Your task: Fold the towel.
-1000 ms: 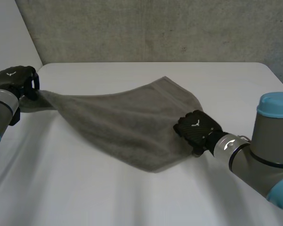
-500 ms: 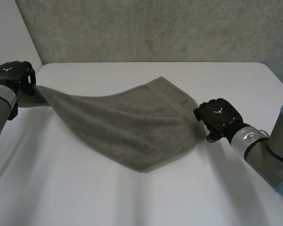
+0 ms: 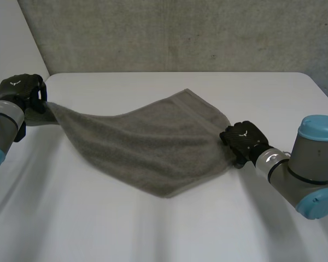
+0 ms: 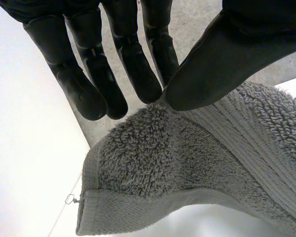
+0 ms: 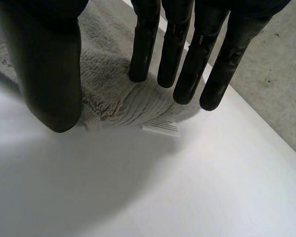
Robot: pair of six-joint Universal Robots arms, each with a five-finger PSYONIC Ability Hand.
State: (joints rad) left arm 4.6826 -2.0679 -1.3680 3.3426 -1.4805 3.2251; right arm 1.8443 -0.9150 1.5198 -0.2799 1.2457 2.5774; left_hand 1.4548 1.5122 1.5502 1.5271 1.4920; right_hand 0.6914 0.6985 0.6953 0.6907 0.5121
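Towel (image 3: 153, 147): grey-brown terry, looped pile, flat woven band along the hem. It is spread diagonally across the middle of the white surface (image 3: 153, 234), strung btwn the two hands. L end is drawn into a narrow neck and lifted off the surface. Mid and R parts lie flat. One corner points to the far side, one to the near side. Mild creases, no fold.

Behind the surface: rough grey concrete wall (image 3: 180, 33). Nothing lies across the towel or in its way.

R arm (image 3: 300, 174) comes in low from the near R, grey w/ light-blue caps. L arm (image 3: 3, 128) comes in at the L edge.

L hand (image 3: 19, 93): at the towel's L corner, above the surface edge. In L wrist view the thumb (image 4: 212, 74) nips the cloth against the fingers (image 4: 138, 74), and the corner hangs below them.

R hand (image 3: 243, 142): at the towel's R corner. In R wrist view the fingers (image 5: 180, 59) are straight w/ tips resting on the cloth. The thumb (image 5: 49, 74) is apart from them at the towel's edge, so no pinch. That corner lies on the surface.

White care label (image 5: 160, 129) sticks out from under the R corner, text unreadable. Small loop (image 4: 69, 199) at the L corner hem, too small to tell what. White mark (image 3: 13, 83) on the back of the L hand, a symbol and not letters.
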